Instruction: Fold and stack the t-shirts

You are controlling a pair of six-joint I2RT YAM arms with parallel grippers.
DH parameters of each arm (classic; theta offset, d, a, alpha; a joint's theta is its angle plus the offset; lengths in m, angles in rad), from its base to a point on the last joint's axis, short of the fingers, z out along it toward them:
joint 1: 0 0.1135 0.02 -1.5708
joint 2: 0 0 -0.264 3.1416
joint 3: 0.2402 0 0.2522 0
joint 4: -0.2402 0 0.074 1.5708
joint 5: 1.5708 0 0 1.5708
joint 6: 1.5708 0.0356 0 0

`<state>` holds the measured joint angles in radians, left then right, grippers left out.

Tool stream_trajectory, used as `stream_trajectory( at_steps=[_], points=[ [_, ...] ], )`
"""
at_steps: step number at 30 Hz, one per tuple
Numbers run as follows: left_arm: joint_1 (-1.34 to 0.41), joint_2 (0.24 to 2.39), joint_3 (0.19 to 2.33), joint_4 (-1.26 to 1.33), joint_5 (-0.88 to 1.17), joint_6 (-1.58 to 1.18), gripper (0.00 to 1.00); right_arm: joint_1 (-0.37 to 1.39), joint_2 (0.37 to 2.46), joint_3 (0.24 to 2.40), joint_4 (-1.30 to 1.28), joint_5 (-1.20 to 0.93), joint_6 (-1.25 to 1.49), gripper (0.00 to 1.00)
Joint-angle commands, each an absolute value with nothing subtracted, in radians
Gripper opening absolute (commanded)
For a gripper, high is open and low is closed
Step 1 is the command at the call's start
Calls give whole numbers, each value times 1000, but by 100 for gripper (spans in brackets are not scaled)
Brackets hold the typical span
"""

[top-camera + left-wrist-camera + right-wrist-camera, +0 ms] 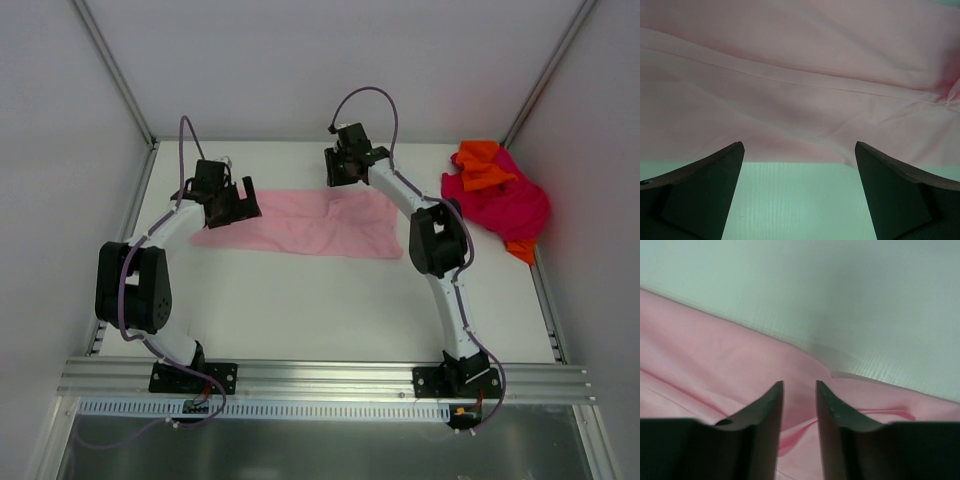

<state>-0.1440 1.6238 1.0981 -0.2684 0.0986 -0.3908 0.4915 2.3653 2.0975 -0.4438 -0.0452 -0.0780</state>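
pink shirt flat, both grippers at its edges

pink t-shirt (300, 225) lies spread on the white table (330, 310), mid-field, long axis running left to right, a few shallow creases across it. right end looks wider than the left.

left gripper (799, 145): at the shirt's left end. jaws spread wide. in the wrist view both fingertips sit right at the shirt's edge, bare table below them, cloth beyond. nothing between the fingers. whether the tips touch the cloth, cannot tell.

right gripper (799, 383): at the shirt's far edge, toward the right end. jaws drawn close, only a thin slot between them. pink cloth shows through the slot and bunches in small folds around the tips. whether any cloth is pinched, cannot tell.

second lot: a crumpled pile (500, 195) in the far right corner, orange shirt (483, 165) on top and a magenta shirt (515, 210) under it, orange showing again at the near side. well apart from the pink shirt; not folded.
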Motion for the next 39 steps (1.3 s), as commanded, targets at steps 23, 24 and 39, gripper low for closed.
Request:
stream_trajectory(
  at_steps=[23,24,39],
  points=[
    [-63,1356,1014,-282,132,-371,99,506,1641,1346,-277,103,90,100],
    [-63,1353,1006,-282,124,-377,99,512,1647,1307,-221,104,87,100],
    [-63,1368,963,-273,-57,-428,99,546,2129,1798,-339,187,32,30]
  ],
)
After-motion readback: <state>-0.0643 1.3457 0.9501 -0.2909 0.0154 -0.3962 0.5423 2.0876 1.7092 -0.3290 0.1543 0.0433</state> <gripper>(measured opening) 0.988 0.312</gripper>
